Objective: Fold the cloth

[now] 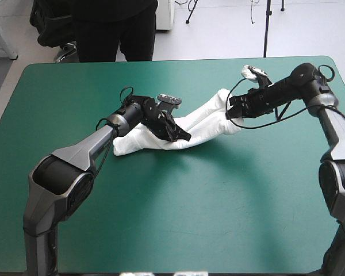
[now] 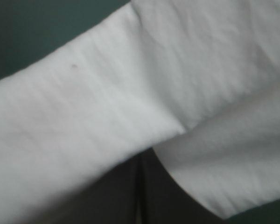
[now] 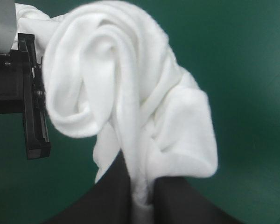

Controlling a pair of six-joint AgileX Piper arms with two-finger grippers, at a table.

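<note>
My right gripper [image 1: 232,112] pinches the T-shirt [image 1: 210,119], bunched mid-frame on the counter [image 1: 218,201], folding's barely started imo.

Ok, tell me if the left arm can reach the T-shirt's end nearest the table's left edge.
Probably not yet: the left arm has its jaws shut and empty on top of the T-shirt, and that end lies back beside its own wrist.
</note>
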